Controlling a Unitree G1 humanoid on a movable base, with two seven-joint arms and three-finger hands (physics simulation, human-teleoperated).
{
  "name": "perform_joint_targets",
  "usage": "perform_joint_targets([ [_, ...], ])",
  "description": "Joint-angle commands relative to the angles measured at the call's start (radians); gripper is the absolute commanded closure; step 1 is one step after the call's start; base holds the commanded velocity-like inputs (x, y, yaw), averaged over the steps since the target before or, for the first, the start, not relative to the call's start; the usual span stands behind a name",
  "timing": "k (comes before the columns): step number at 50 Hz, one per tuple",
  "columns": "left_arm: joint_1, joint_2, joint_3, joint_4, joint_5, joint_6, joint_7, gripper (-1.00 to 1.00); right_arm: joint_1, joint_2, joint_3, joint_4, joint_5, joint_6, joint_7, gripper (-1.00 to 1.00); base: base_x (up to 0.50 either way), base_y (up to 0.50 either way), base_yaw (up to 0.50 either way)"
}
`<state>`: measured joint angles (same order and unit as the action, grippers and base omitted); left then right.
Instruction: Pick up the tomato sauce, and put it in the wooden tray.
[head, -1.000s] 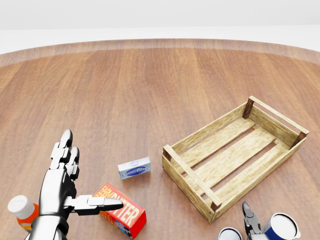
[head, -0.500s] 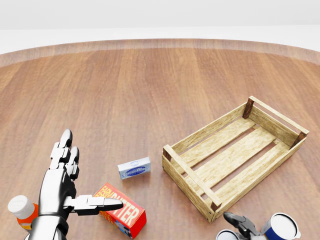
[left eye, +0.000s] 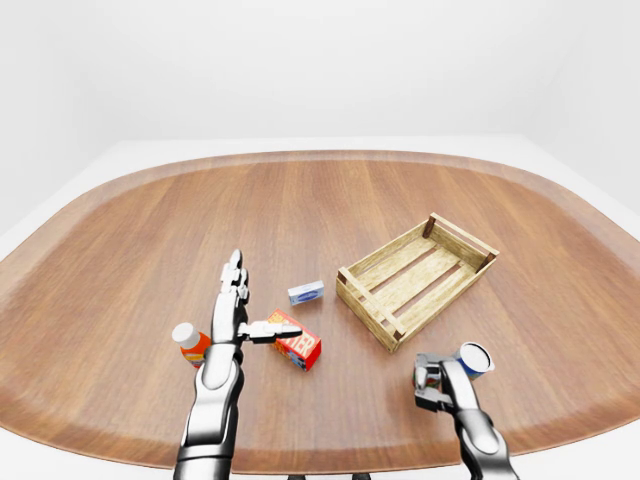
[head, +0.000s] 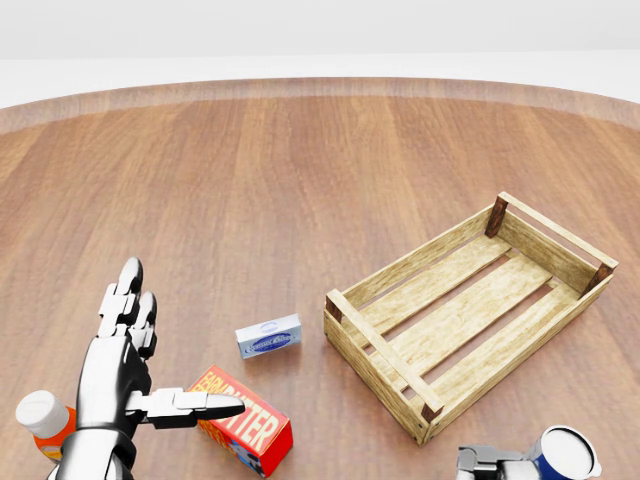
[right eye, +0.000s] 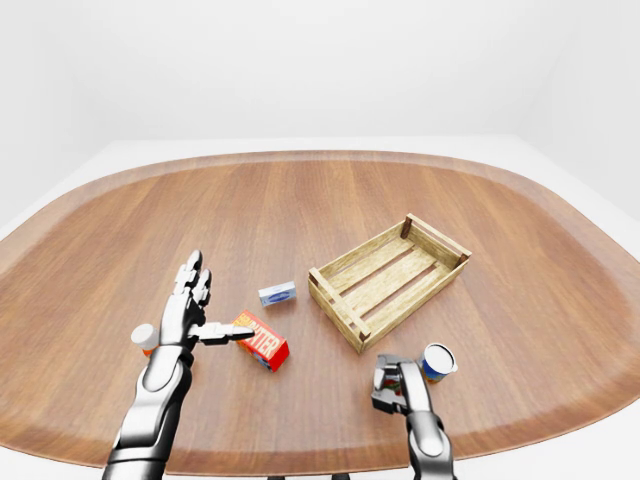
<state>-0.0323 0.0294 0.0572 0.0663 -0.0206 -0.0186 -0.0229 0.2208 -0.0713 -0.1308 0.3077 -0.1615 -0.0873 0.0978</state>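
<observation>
The tomato sauce can (right eye: 394, 377) stands on the table at the bottom right of the eye views, below the wooden tray (left eye: 366, 308). My right hand (left eye: 431, 384) has its fingers closed round the can, which they mostly hide. The tray is a slatted crate lying empty at an angle, right of centre. My left hand (left eye: 250, 310) is open with flat fingers and the thumb out, empty, hovering by the red box, far left of the can.
A blue can with a white top (left eye: 474, 358) stands just right of my right hand. A red butter box (left eye: 297, 347), a small blue-white box (left eye: 306, 292) and an orange bottle with a white cap (left eye: 188, 342) lie left of the tray. The table edge runs close below.
My right hand's fingers have curled from upright to closed round the can at the bottom of the head view, hiding its white top. The left hand has not moved.
</observation>
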Motion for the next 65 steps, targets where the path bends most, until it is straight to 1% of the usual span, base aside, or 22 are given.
perform_joint_targets([
  [1, -0.001, 0.000, 0.000, 0.006, 0.000, -0.005, 0.001, -1.00, 0.011, 0.006, -0.013, -0.097, -0.018, 0.000, 0.017, 1.00, 0.00, 0.00, 0.00],
  [6, 0.006, -0.001, -0.002, -0.005, 0.002, 0.000, 0.001, -1.00, 0.036, 0.020, -0.022, -0.259, -0.019, 0.000, 0.046, 1.00, 0.00, 0.00, 0.00],
  [9, 0.005, -0.001, -0.003, 0.000, 0.003, -0.005, 0.000, -1.00, 0.052, 0.034, -0.026, -0.375, -0.020, 0.000, 0.070, 1.00, 0.00, 0.00, 0.00],
  [10, 0.007, -0.001, -0.003, -0.004, 0.003, -0.002, -0.001, -1.00, 0.056, 0.037, -0.027, -0.400, -0.022, 0.009, 0.076, 1.00, 0.00, 0.00, 0.00],
  [12, 0.007, -0.002, -0.003, -0.002, 0.004, -0.004, -0.001, -1.00, 0.062, 0.044, -0.029, -0.452, -0.025, 0.045, 0.088, 1.00, 0.00, 0.00, 0.00],
  [13, 0.007, -0.002, -0.003, -0.002, 0.004, -0.004, 0.000, -1.00, 0.064, 0.047, -0.030, -0.470, -0.027, 0.057, 0.093, 1.00, 0.00, 0.00, 0.00],
  [15, 0.009, -0.002, -0.004, -0.010, 0.004, 0.001, -0.001, -1.00, 0.069, 0.053, -0.030, -0.523, -0.031, 0.098, 0.104, 1.00, 0.00, 0.00, 0.00],
  [16, 0.007, -0.002, -0.004, -0.002, 0.004, -0.005, -0.001, -1.00, 0.071, 0.056, -0.030, -0.567, -0.034, 0.135, 0.112, 1.00, 0.00, 0.00, 0.00],
  [19, 0.008, -0.002, -0.004, -0.006, 0.004, -0.001, -0.001, -1.00, 0.075, 0.062, -0.029, -0.643, -0.044, 0.175, 0.129, 1.00, 0.00, 0.00, 0.00],
  [27, 0.009, -0.002, -0.005, -0.012, 0.005, 0.004, 0.000, -1.00, 0.061, 0.067, -0.045, -0.769, -0.058, 0.175, 0.166, 1.00, 0.00, 0.00, 0.00],
  [34, 0.005, -0.003, -0.006, 0.007, 0.007, -0.011, 0.000, -1.00, 0.048, 0.071, -0.050, -0.840, -0.070, 0.175, 0.184, 1.00, 0.00, 0.00, 0.00],
  [36, 0.008, -0.003, -0.006, 0.000, 0.006, -0.006, -0.001, -1.00, 0.046, 0.071, -0.050, -0.855, -0.074, 0.175, 0.188, 1.00, 0.00, 0.00, 0.00],
  [41, 0.007, -0.003, -0.006, 0.004, 0.007, -0.008, 0.000, -1.00, 0.030, 0.068, -0.059, -0.904, -0.080, 0.175, 0.204, 1.00, 0.00, 0.00, 0.00],
  [42, 0.005, -0.003, -0.007, 0.012, 0.008, -0.014, 0.000, -1.00, 0.018, 0.066, -0.061, -0.926, -0.083, 0.175, 0.209, 1.00, 0.00, 0.00, 0.00],
  [45, 0.005, -0.003, -0.007, 0.006, 0.007, -0.009, 0.000, -1.00, -0.007, 0.058, -0.066, -0.937, -0.090, 0.175, 0.212, 1.00, 0.00, 0.00, 0.00],
  [48, 0.006, -0.003, -0.007, 0.003, 0.007, -0.006, 0.000, -1.00, -0.055, 0.044, -0.071, -0.944, -0.094, 0.175, 0.216, 1.00, 0.00, 0.00, 0.00],
  [53, 0.004, -0.002, -0.005, 0.000, 0.005, -0.001, 0.000, -1.00, -0.195, -0.007, -0.086, -0.909, -0.091, 0.175, 0.208, 1.00, 0.00, 0.00, 0.00],
  [54, 0.004, -0.002, -0.005, 0.000, 0.005, -0.001, 0.000, -1.00, -0.196, -0.008, -0.085, -0.909, -0.090, 0.175, 0.207, 1.00, 0.00, 0.00, 0.00],
  [57, 0.000, -0.001, -0.003, 0.004, 0.003, -0.002, 0.000, -1.00, -0.293, -0.052, -0.092, -0.842, -0.089, 0.175, 0.191, 1.00, 0.00, 0.00, 0.00],
  [58, 0.002, -0.001, -0.003, -0.001, 0.003, 0.002, 0.000, -1.00, -0.310, -0.062, -0.093, -0.826, -0.085, 0.175, 0.189, 1.00, 0.00, 0.00, 0.00],
  [64, 0.000, -0.002, -0.004, 0.009, 0.004, -0.007, 0.001, -1.00, -0.415, -0.108, -0.098, -0.718, -0.061, 0.175, 0.153, 1.00, 0.00, 0.00, 0.00],
  [65, 0.002, -0.002, -0.005, 0.004, 0.005, -0.004, 0.001, -1.00, -0.449, -0.114, -0.103, -0.668, -0.046, 0.175, 0.142, 1.00, 0.00, 0.00, 0.00],
])
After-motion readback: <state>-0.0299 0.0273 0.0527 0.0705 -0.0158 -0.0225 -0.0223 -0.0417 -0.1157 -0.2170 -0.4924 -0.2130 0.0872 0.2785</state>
